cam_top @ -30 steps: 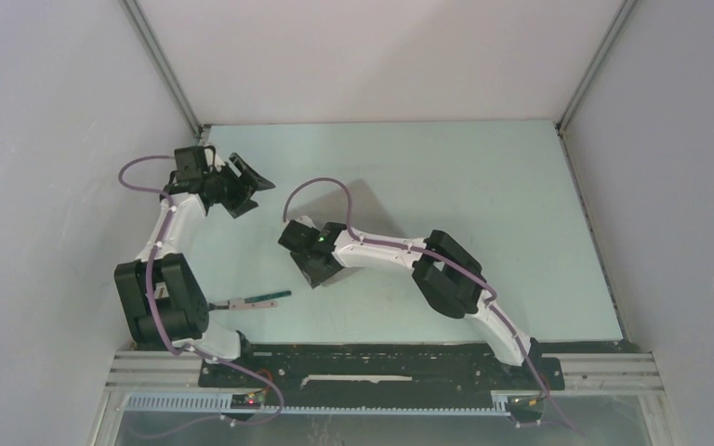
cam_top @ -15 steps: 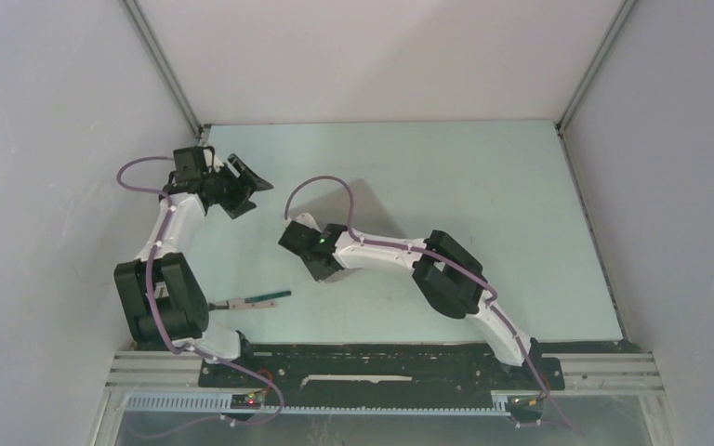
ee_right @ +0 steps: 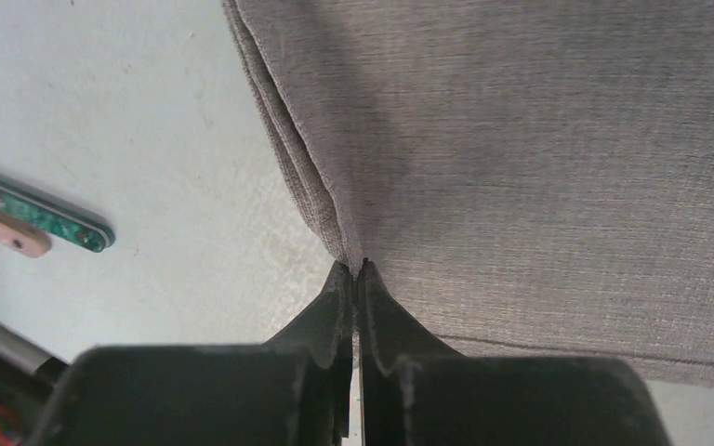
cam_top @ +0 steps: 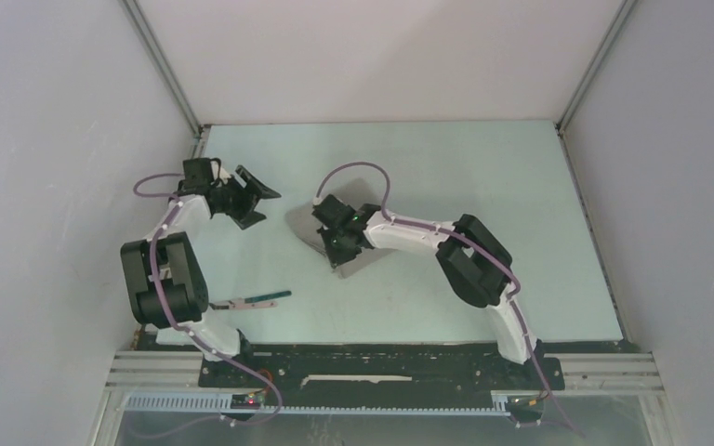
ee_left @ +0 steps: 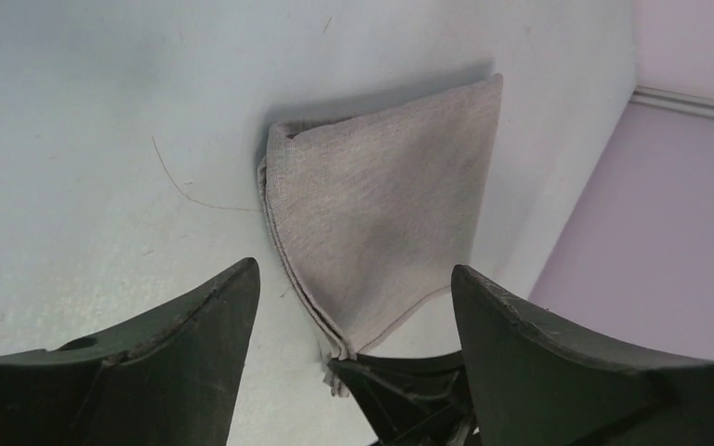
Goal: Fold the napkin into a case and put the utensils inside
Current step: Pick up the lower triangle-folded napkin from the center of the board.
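While one napkin (ee_right: 539,139) fast between the right fingers (ee_right: 330,316), left fingers (ee_left: 195,344) wide; one green-handled utensil (cam_top: 262,299) apart.

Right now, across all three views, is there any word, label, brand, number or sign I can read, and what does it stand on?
No readable text in any view.
napkin: plain grey cloth, no print or tag showing.
green-handled utensil: mottled colour and rivets only, no brand visible.
left arm, right arm, base rail: any marking is too small to read from the top view.
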You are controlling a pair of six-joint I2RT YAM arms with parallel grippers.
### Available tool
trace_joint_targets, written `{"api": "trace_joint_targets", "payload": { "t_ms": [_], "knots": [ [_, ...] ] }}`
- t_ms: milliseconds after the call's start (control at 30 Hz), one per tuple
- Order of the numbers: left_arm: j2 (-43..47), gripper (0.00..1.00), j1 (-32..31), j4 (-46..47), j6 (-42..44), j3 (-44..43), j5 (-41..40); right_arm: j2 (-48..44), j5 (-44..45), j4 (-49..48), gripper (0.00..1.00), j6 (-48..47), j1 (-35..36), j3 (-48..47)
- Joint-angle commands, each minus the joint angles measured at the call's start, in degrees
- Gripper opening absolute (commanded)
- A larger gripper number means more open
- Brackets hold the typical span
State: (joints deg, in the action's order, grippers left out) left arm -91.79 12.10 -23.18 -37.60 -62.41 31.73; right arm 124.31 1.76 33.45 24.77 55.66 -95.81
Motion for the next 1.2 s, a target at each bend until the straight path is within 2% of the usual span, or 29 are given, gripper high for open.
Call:
{"api": "trace_joint_targets", "payload": {
  "t_ms": [0,267,400,567,933,1067,1167],
  "knots": [
    [-2.6,0.81,0.7,6.4,-4.4,1.9,6.6,-5.5,-11.3,-8.1,0.0,3.4,-3.7,4.0],
    [-5.5,0.73,0.5,7.3,-4.1,3.0,5.5,-8.1,-20.8,-15.2,0.0,7.7,-8.1,9.7],
    [-6.9,0.63,-0.5,7.4,-3.9,3.3,4.1,-9.4,-22.6,-17.7,0.0,9.1,-9.2,11.6],
    [-8.4,0.56,-1.5,7.2,-3.5,2.6,2.7,-11.4,-23.9,-20.4,0.0,10.5,-10.5,14.0],
    [-13.5,0.73,-3.7,7.0,-2.0,0.0,3.5,-14.1,-25.3,-22.2,0.0,11.2,-12.8,16.5],
    [-15.2,0.73,-3.7,11.1,-3.6,0.9,5.5,-14.5,-26.0,-23.1,0.0,11.6,-13.3,17.2],
    [-16.9,0.67,-4.0,13.6,-4.5,0.8,6.8,-14.9,-26.4,-23.9,0.0,12.0,-13.6,17.8]
  ]
}}
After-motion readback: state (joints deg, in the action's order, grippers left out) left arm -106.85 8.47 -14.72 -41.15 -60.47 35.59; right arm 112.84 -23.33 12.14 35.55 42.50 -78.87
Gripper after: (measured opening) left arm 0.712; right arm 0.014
